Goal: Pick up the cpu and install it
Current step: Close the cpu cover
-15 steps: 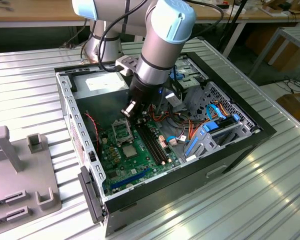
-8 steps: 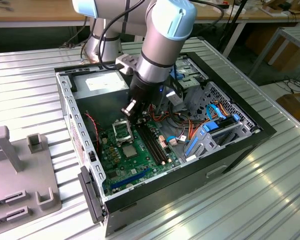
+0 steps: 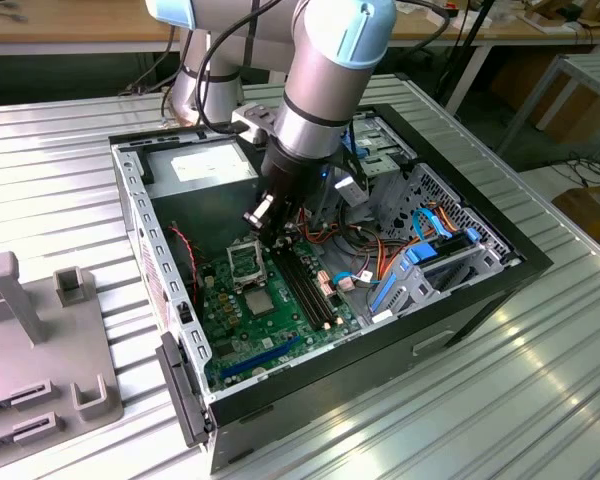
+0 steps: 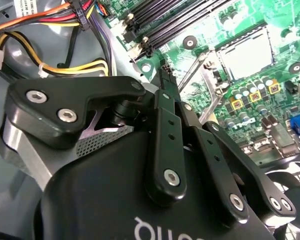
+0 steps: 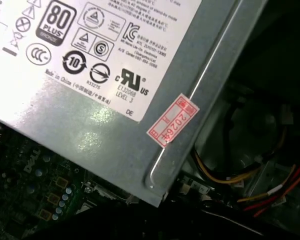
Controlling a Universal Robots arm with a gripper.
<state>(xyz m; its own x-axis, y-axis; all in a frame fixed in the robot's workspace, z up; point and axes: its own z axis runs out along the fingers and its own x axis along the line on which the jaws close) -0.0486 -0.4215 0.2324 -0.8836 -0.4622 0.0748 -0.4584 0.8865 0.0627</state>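
Motherboard green, case black, worktop silver and ribbed, power supply grey, its sticker red, arm silver and pale blue.

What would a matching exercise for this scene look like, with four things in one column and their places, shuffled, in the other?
Things
1. power supply
2. memory slots
3. blue cables
4. grey holder

Places
A. on the table, outside the case, at the exterior view's left
B. on the green motherboard, beside the socket
C. at the case's far end, behind the motherboard
D. inside the case, toward the exterior view's right

Pairs: 1-C, 2-B, 3-D, 4-A
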